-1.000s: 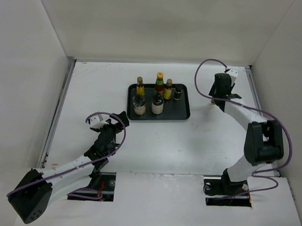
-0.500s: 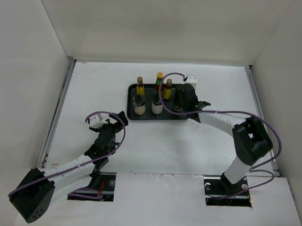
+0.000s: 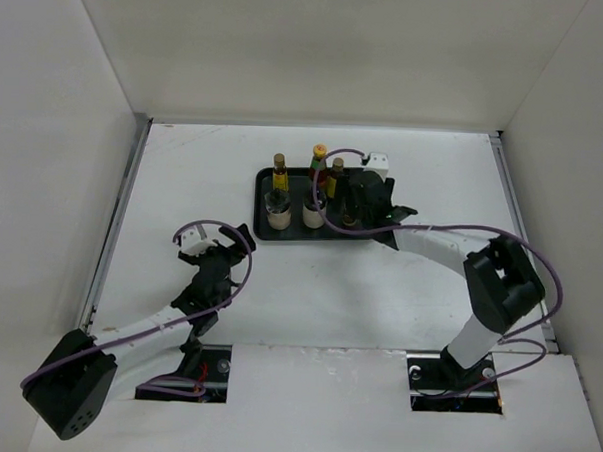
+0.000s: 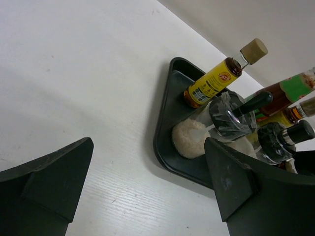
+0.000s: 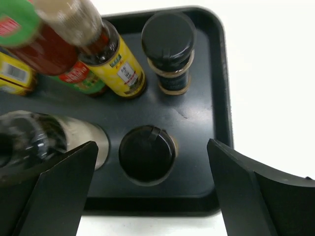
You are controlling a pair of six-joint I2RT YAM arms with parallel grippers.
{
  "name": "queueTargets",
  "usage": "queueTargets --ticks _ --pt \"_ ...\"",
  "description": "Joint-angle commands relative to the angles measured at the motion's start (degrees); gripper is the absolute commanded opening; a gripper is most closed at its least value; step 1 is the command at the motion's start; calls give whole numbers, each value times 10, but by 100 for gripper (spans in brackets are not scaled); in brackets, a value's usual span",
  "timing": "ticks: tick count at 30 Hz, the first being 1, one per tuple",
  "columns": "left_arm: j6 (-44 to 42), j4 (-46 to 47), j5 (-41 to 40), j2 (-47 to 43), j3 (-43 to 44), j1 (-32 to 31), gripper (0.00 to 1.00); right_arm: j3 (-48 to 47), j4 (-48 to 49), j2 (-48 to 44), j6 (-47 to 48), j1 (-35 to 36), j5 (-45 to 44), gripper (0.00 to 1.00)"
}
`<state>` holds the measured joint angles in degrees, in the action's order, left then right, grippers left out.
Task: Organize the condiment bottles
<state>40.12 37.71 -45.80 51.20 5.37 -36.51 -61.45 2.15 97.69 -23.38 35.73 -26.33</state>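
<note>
The condiment bottles stand together on the black tray point(image 3: 311, 236): two squat whitish ones point(image 3: 278, 215) in front, and slim yellow-labelled ones point(image 3: 280, 173) and a red one point(image 3: 318, 159) behind. My right gripper point(image 3: 358, 203) hovers over the tray's right part. In the right wrist view it point(image 5: 151, 146) is open, its fingers either side of an upright black-capped bottle point(image 5: 147, 153) and clear of it. A second black-capped bottle point(image 5: 169, 39) stands behind. My left gripper point(image 4: 148, 142) is open over bare table, left of the tray point(image 4: 165, 147).
White walls enclose the table on three sides. The tray's right rim point(image 5: 219, 98) runs under the tip of my right finger. The tray's near left corner is a short way ahead of the left gripper.
The right arm swung from the table's far right to over the tray, then its jaws opened around the black-capped bottle now standing there. The left arm has barely moved.
</note>
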Motion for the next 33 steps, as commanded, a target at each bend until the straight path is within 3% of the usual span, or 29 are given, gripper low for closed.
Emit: queueTargets --ticks 1,5,9,13,21,33 --pt "0 3 11 2 32 4 100 11 34 -90 4 4 -15 100" --pt "0 -21 27 6 47 5 100 73 46 -178 -2 -22 -36 100" --pt "-1 -68 95 -7 75 5 100 164 79 -259 -22 -82 -49 100" --pt "2 -177 59 -29 110 -11 100 241 123 -308 -48 -144 -49 100" --pt "17 -376 48 3 183 3 100 353 239 -305 -142 -184 -57 100" --pt "31 -417 66 -7 209 -1 100 348 240 -294 -143 -189 -24 100"
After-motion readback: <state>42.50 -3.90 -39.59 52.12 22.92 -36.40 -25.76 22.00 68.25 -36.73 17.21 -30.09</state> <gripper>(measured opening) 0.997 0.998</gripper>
